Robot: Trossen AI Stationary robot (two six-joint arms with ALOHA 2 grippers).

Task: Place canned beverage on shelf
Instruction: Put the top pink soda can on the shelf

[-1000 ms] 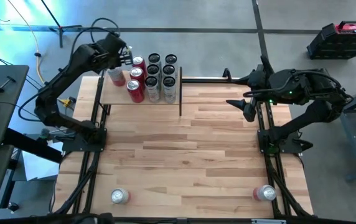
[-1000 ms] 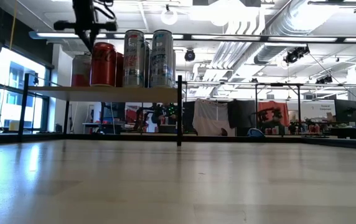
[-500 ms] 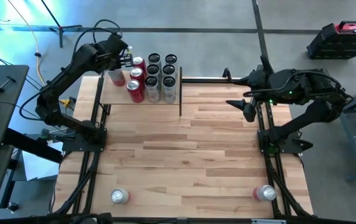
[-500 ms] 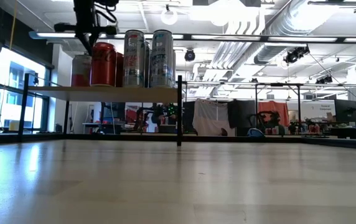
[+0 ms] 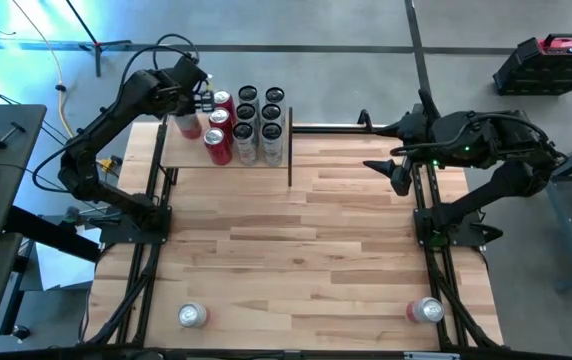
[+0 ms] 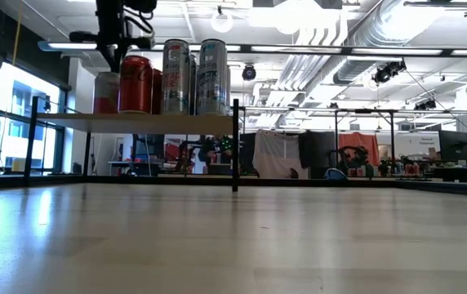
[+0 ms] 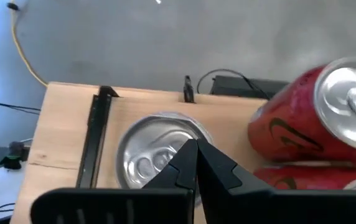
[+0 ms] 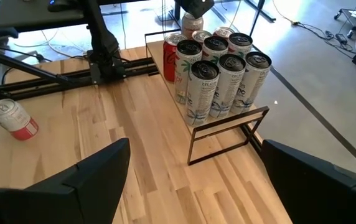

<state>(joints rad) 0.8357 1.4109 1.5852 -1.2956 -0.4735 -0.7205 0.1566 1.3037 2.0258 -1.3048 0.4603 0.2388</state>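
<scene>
While the left gripper [image 7: 195, 163] hovers pressed together above a can [image 7: 156, 155] on the shelf [image 5: 188, 152], the right gripper [image 8: 190, 180] hangs spread; labels unreadable.

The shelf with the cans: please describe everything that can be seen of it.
The shelf is a small light-wood board on thin black metal posts, raised above the tabletop at its far left corner. Upright cans crowd its right part: red cans and taller pale cans in rows, all resting on the board. One more can stands near the left edge, under the shut left gripper. The front left of the board is bare.
</scene>
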